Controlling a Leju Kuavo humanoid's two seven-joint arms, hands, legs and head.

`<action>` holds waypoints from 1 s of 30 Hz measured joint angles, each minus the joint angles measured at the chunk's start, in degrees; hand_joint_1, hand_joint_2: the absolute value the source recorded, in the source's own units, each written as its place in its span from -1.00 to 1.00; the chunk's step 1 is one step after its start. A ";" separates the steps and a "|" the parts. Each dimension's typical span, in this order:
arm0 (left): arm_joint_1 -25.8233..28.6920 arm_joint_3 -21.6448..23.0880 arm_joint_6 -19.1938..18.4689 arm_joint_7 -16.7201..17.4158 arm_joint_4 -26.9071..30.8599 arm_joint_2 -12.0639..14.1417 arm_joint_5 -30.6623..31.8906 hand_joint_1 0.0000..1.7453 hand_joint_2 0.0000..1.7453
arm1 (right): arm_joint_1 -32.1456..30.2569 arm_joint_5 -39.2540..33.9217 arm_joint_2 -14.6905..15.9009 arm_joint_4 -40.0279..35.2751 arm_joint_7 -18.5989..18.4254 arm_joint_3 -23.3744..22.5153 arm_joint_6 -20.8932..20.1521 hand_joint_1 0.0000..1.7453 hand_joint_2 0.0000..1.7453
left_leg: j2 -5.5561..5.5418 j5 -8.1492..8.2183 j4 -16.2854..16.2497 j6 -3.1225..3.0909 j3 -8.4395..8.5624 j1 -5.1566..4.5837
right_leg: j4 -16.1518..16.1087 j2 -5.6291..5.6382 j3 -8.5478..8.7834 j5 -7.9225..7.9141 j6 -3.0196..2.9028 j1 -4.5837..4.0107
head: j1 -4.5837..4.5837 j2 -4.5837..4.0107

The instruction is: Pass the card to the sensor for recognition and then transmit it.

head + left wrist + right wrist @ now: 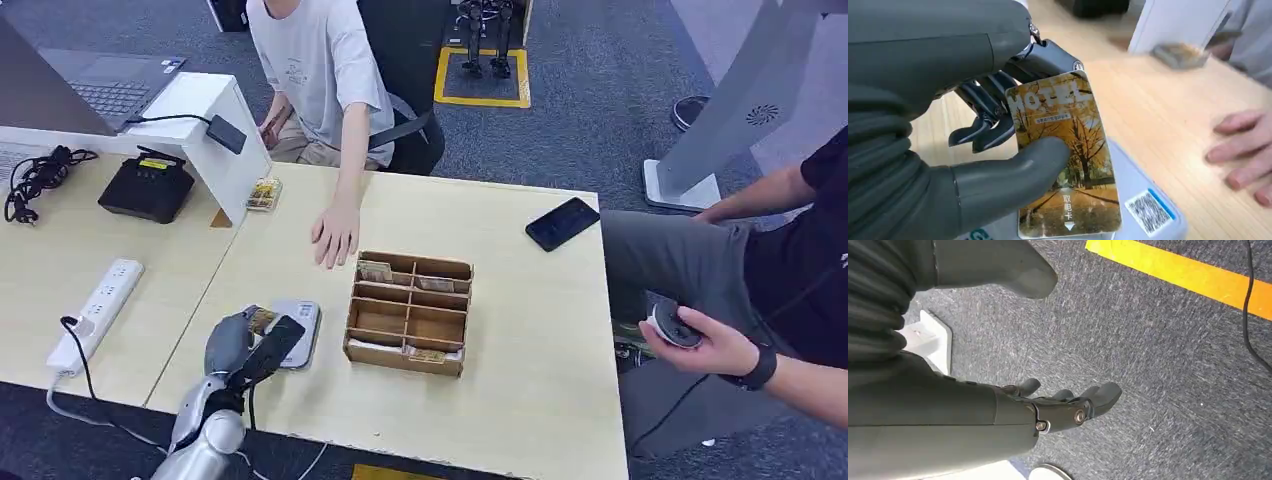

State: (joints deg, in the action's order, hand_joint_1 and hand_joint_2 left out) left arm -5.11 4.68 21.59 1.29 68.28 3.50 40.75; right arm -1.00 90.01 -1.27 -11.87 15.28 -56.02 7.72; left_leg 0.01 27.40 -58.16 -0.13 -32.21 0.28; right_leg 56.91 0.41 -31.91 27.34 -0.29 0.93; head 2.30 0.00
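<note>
Already the first half of the job looks under way: near the front edge of the tabletop (520,400), the left hand (245,345) holds the card (1063,155), pinched between its thick thumb and the darker fingers behind it, and the card hangs just over the sensor (302,325), a small grey-white pad with a printed code label on its top. From the left wrist view the card's lower end sits right above the pad, though whether it touches cannot be told. So the pick-up is done and the reading step appears to be in hand; handing the card on is left. The right hand (1068,405) hangs beside the body over the grey carpet, holding nothing, its fingers loosely apart. Just beside the sensor, toward the middle of the tabletop, stands a wooden organiser (408,312) with several compartments, a few of them holding cards. Beyond it, a person's hand (335,235) rests flat on the tabletop, a likely place for the handover. Farther off, near the far right corner, lies a dark phone (562,222), and at the right edge a second person sits holding a small round object.
</note>
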 joint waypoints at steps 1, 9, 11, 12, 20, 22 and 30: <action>0.16 0.00 -1.86 -1.23 0.20 -0.15 -4.12 1.00 1.00 | -0.01 0.00 0.00 0.00 0.02 0.00 0.04 -1.00 1.00 | 0.00 0.00 0.00 0.00 0.00 0.00 | 0.00 -0.01 0.00 0.00 0.00 0.00 | 0.00 0.00; 0.42 -1.31 -10.67 -14.18 7.36 0.02 -49.73 1.00 1.00 | 0.04 0.00 0.09 0.33 0.35 0.00 0.50 -1.00 1.00 | -0.01 -0.02 -0.01 0.00 -0.02 0.00 | 0.00 -0.03 -0.03 -0.01 0.00 -0.01 | 0.00 0.00; -1.27 -1.75 -8.73 -15.12 7.80 0.46 -51.40 1.00 1.00 | 0.09 0.00 0.09 0.42 0.33 0.02 0.72 -1.00 1.00 | -0.07 -0.07 -0.01 0.02 -0.03 0.01 | 0.01 -0.08 -0.03 -0.03 -0.03 -0.01 | 0.00 0.00; -2.19 -2.21 -8.19 -15.58 7.87 0.75 -52.19 1.00 1.00 | 0.17 0.00 0.09 0.46 0.33 0.04 0.81 -1.00 1.00 | -0.07 -0.08 -0.01 0.03 -0.03 0.01 | 0.01 -0.08 -0.03 -0.04 -0.03 -0.01 | 0.00 0.00; -9.67 -2.47 -5.83 -17.26 9.29 4.00 -52.34 1.00 1.00 | 0.55 0.00 0.28 0.59 0.17 0.04 0.68 -1.00 1.00 | -0.07 -0.13 -0.01 0.09 -0.03 0.03 | 0.04 -0.08 -0.03 -0.08 -0.09 -0.03 | 0.00 0.00; -11.74 -2.47 -4.98 -17.35 9.35 4.79 -51.37 1.00 1.00 | 0.60 0.00 0.28 0.63 0.17 0.15 0.68 -1.00 1.00 | -0.07 -0.13 -0.01 0.09 -0.03 0.03 | 0.04 -0.08 -0.03 -0.09 -0.09 -0.02 | 0.00 0.00; -18.75 -1.86 13.30 -23.06 8.90 7.45 -18.19 1.00 1.00 | 1.21 0.00 0.33 0.81 0.55 2.42 -0.39 -1.00 1.00 | -0.05 -0.14 -0.02 0.09 -0.03 0.03 | 0.04 -0.06 -0.06 -0.11 -0.09 -0.03 | 0.00 0.00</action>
State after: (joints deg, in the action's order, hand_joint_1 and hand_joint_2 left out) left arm -23.86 2.82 34.89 -21.77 77.18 10.94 22.56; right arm 0.21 90.01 -0.94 -11.06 15.82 -53.60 7.32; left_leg -0.03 27.26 -58.19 -0.04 -32.24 0.31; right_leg 56.95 0.36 -31.97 27.23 -0.38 0.90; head 2.30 0.00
